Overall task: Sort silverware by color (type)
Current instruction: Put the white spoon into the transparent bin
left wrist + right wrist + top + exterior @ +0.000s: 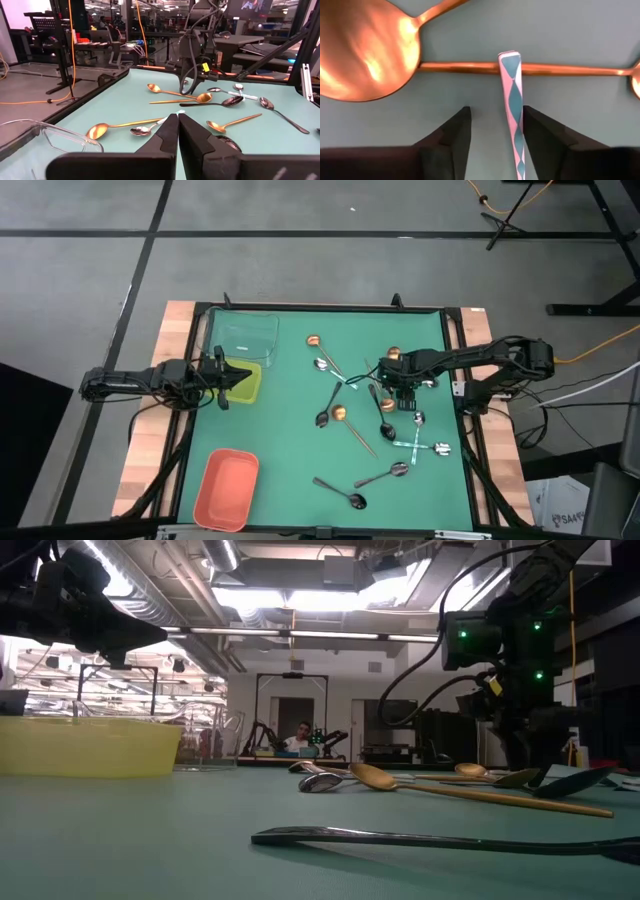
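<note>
A green mat (290, 450) covers the table, with grey floor around it and a workshop beyond, where a person (303, 735) sits far back.

At the left edge, the left gripper (243, 375) hovers over the yellow tray (252, 388), its jaws pressed together and holding nothing. Just behind that sits a clear tray (250, 332), and at the near left corner an orange tray (228, 488). All 3 trays look free of spoons.

The spoons lie loose over the middle and right of the mat. A copper spoon (313, 340) sits toward the back, and a second copper spoon (341, 412) lies near the centre beside a dark spoon (323, 418). Another dark spoon (356, 500) rests near the front edge.

The right gripper (396, 380) is down low in the right-hand cluster. Its jaws stand apart on either side of a pink handle (514, 107) with teal diamonds, not yet gripping it. That handle's tip lies across a copper handle (470, 67), beside a copper bowl (362, 50).
</note>
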Controlling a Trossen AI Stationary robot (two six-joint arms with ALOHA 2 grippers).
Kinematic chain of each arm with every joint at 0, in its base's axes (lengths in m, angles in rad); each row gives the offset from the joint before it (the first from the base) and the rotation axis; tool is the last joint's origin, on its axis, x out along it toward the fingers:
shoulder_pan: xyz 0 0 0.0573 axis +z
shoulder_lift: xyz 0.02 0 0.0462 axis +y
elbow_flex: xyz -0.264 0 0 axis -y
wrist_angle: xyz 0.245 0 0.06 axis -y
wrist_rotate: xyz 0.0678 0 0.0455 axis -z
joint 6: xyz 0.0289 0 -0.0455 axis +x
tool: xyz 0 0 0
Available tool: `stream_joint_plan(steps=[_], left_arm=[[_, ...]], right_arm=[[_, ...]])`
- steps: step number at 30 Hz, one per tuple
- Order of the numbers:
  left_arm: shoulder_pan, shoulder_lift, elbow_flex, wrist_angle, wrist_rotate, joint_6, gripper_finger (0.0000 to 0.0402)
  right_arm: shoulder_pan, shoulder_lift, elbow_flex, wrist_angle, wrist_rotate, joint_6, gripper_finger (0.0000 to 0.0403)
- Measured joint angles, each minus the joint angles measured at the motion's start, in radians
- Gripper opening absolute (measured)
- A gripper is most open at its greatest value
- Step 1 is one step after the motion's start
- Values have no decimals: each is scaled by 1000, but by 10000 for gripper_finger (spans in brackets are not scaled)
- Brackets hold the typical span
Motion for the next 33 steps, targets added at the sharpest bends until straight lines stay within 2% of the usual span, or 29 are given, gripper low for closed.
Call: stream_joint_plan(steps=[24,33], left_arm=[[0,0,0,0,0,2,5],[0,0,0,0,0,2,5]], right_arm=[[-1,0,0,3,41,0,9],[-1,0,0,2,42,0,14]])
